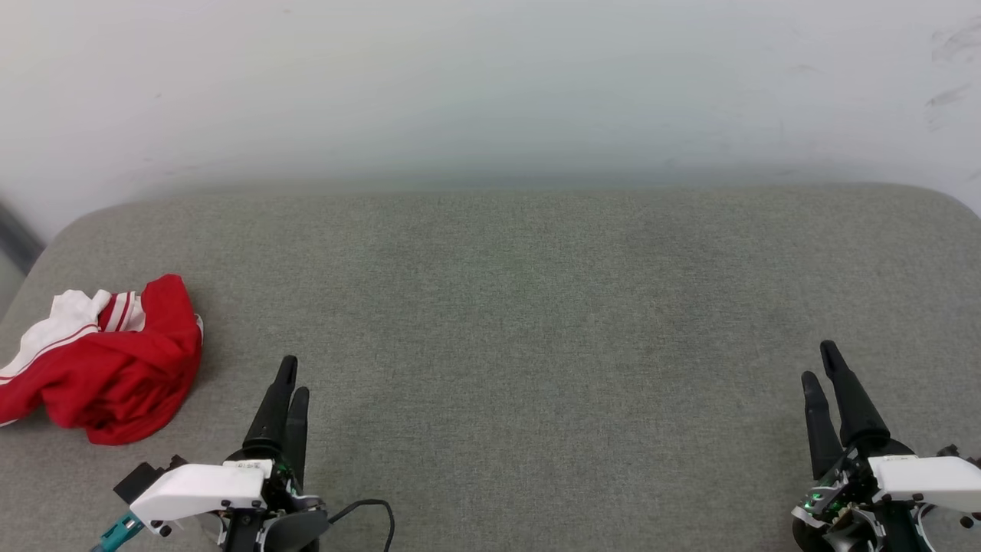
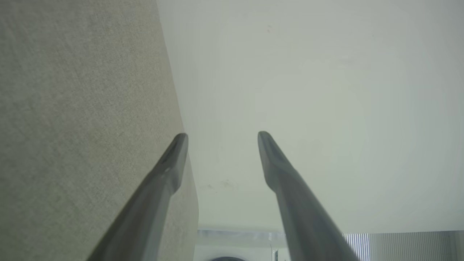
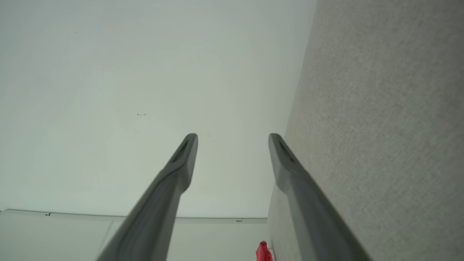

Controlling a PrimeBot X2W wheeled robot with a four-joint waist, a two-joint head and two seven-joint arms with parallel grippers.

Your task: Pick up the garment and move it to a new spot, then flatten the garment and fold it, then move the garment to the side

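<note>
**While the garment lies bunched at my left: holdings before the first lift**

As nothing is yet in my jaws, I judge the task to stand at its first step, the pick-up.

1. Counter: grey cloth top with rounded far corners, broad and bare across its middle and right.
2. Wall: pale, faintly scuffed, directly behind the counter.
3. Garment: one crumpled heap, red with a white sleeve and striped trim uppermost, at the counter's left edge. It lies just beside my left arm and well apart from my right. The lettering is hidden in the folds.
4. Left gripper: low over the near edge, jaws released and holding nothing, pointing toward the wall.
5. Right gripper: near the right corner, jaws likewise parted and empty.

Next move, as I judge it: swing the left gripper leftward over the heap, lower it, pinch a raised fold, then lift and carry it toward the bare middle. A shallow pinch may slip off the loose cloth.
</note>
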